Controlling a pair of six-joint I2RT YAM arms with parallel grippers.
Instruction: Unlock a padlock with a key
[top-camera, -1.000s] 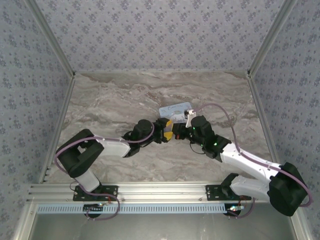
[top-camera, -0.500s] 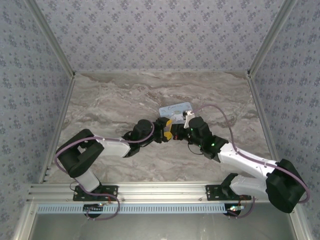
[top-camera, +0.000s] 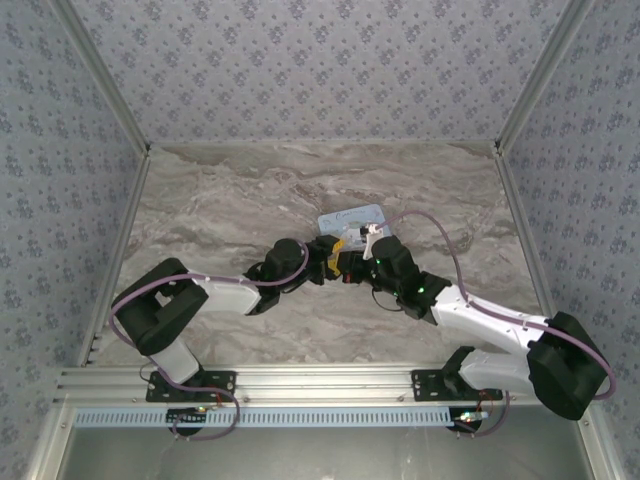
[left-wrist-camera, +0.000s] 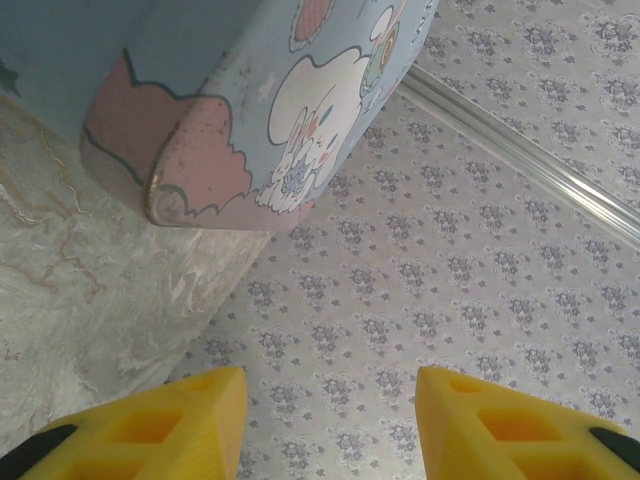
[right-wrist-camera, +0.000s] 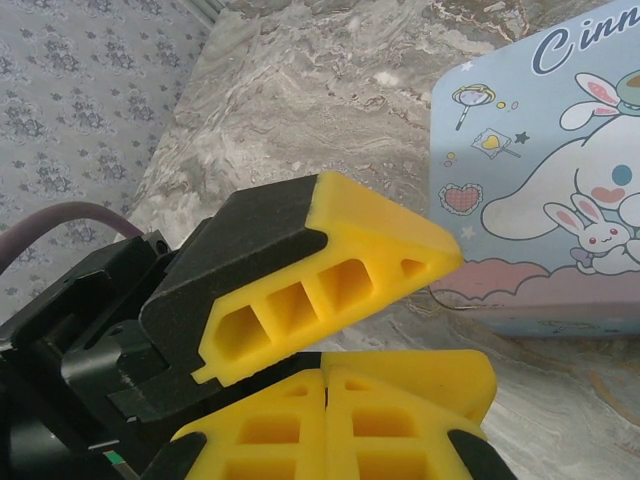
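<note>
Both arms reach in over the marbled worktop (top-camera: 220, 200) and meet near its middle, the left tool (top-camera: 339, 259) close up against the right tool (top-camera: 355, 266). Just beyond them a pale blue tin (top-camera: 352, 215) lies flat, with flowered walls (top-camera: 320, 70) all round.

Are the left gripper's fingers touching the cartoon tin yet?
Apart. In the left wrist view, the left fingers lie short of the tin, with bare table plainly visible between them.

Bright, even light, soft faint shadows (wrist views sharp)
</note>
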